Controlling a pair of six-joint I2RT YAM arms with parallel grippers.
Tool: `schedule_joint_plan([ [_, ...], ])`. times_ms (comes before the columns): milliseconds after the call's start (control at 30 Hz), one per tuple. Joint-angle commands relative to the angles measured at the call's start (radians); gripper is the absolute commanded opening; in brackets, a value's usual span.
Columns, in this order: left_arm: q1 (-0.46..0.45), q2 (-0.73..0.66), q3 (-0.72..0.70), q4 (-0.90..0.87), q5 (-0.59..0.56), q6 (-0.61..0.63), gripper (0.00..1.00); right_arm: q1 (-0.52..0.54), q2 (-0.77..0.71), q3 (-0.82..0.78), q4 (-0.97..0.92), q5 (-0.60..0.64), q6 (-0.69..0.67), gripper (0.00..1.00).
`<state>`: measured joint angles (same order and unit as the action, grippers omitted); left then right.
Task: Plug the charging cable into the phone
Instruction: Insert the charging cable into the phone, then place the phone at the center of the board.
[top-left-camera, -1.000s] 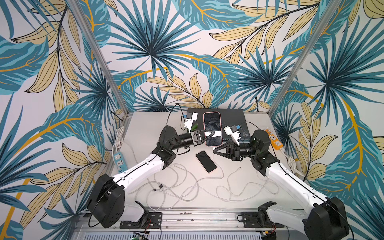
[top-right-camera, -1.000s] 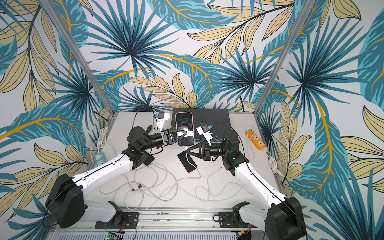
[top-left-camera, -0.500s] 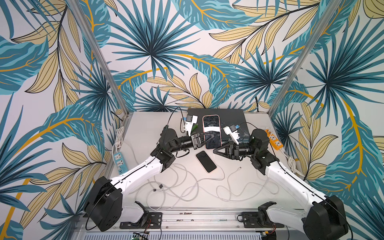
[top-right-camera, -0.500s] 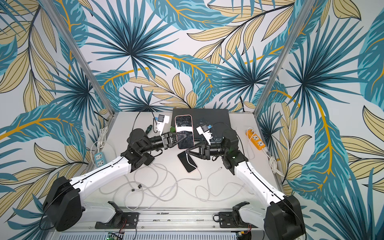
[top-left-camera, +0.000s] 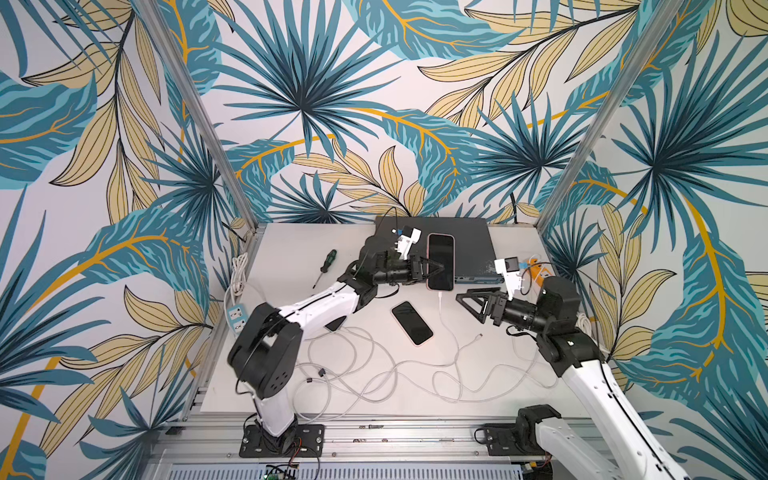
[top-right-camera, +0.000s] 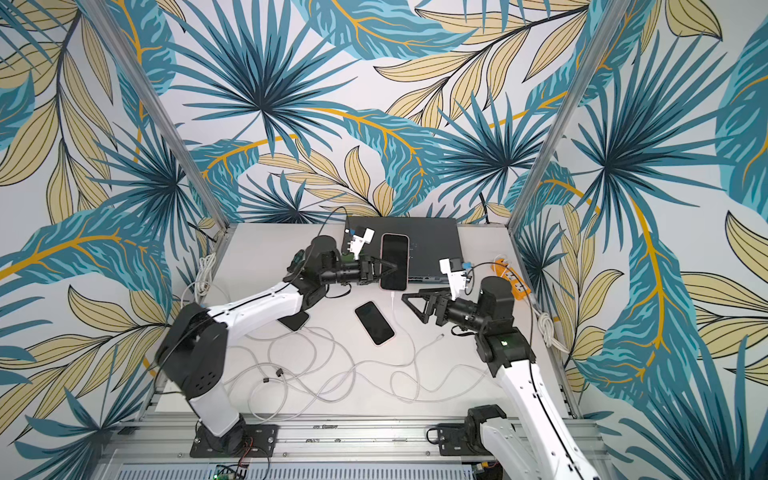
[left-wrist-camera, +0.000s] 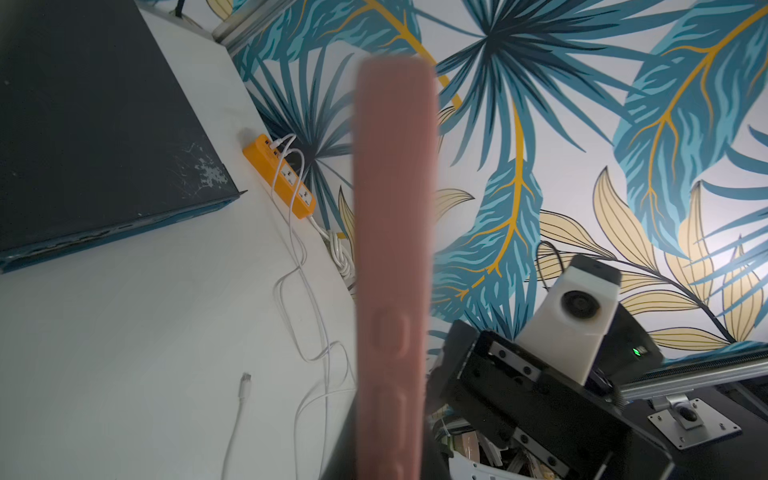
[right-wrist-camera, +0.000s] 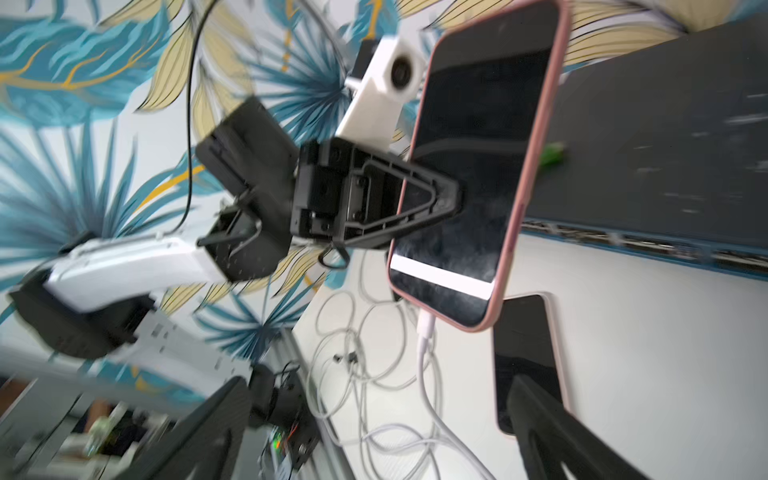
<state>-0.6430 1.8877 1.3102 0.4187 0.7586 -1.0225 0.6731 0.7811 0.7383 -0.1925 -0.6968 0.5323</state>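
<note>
White tabletop (top-left-camera: 291, 266) ran back from a tangle of loose cables (top-left-camera: 374, 374) low in both top views. Right of centre, our right gripper (top-left-camera: 469, 307) stood wide open and empty. Just above centre, our left gripper (top-left-camera: 434, 270) pinched the pink-cased phone (top-left-camera: 440, 253) before the dark box (top-left-camera: 473, 241), with the charging cable (right-wrist-camera: 426, 328) hanging from the phone's lower end. We judged the plug seated, with only setting down left. Blur hid the port itself.
</note>
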Motion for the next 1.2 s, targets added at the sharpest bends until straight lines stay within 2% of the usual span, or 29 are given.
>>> schedule_joint_plan([
  [0,-0.065,0.187,0.112,0.077,-0.003,-0.076,0.00,-0.082,-0.064,0.017,-0.308,0.414,0.096,1.00],
  [100,-0.109,0.306,0.215,0.057,-0.032,-0.082,0.00,-0.100,-0.105,0.022,-0.364,0.456,0.115,1.00],
  [200,-0.141,0.369,0.269,0.027,-0.059,-0.069,0.00,-0.102,-0.130,0.025,-0.425,0.490,0.118,1.00],
  [400,-0.159,0.435,0.270,-0.072,-0.163,-0.030,0.00,-0.101,-0.111,0.012,-0.483,0.461,0.157,1.00],
  [533,-0.160,0.468,0.266,-0.090,-0.186,-0.045,0.08,-0.102,-0.100,0.009,-0.493,0.460,0.160,1.00],
  [567,-0.160,0.468,0.264,-0.102,-0.191,-0.042,0.13,-0.102,-0.093,0.010,-0.499,0.460,0.156,1.00],
  [667,-0.161,0.452,0.282,-0.209,-0.220,0.003,0.41,-0.102,-0.072,0.009,-0.513,0.452,0.149,1.00],
  [733,-0.160,0.439,0.306,-0.294,-0.239,0.047,0.53,-0.102,-0.060,0.007,-0.517,0.446,0.150,1.00],
  [800,-0.160,0.426,0.329,-0.368,-0.259,0.084,0.61,-0.101,-0.051,0.008,-0.516,0.443,0.151,1.00],
  [900,-0.161,0.403,0.376,-0.500,-0.289,0.144,0.80,-0.102,-0.024,0.018,-0.546,0.462,0.152,1.00],
  [967,-0.159,0.350,0.405,-0.629,-0.350,0.214,0.97,-0.102,0.029,0.032,-0.616,0.505,0.164,0.99],
  [1067,-0.160,0.271,0.476,-0.879,-0.481,0.309,1.00,-0.102,0.114,0.011,-0.664,0.522,0.193,0.95],
  [1167,-0.160,0.194,0.536,-1.153,-0.700,0.306,1.00,-0.100,0.196,-0.030,-0.638,0.537,0.213,0.89],
])
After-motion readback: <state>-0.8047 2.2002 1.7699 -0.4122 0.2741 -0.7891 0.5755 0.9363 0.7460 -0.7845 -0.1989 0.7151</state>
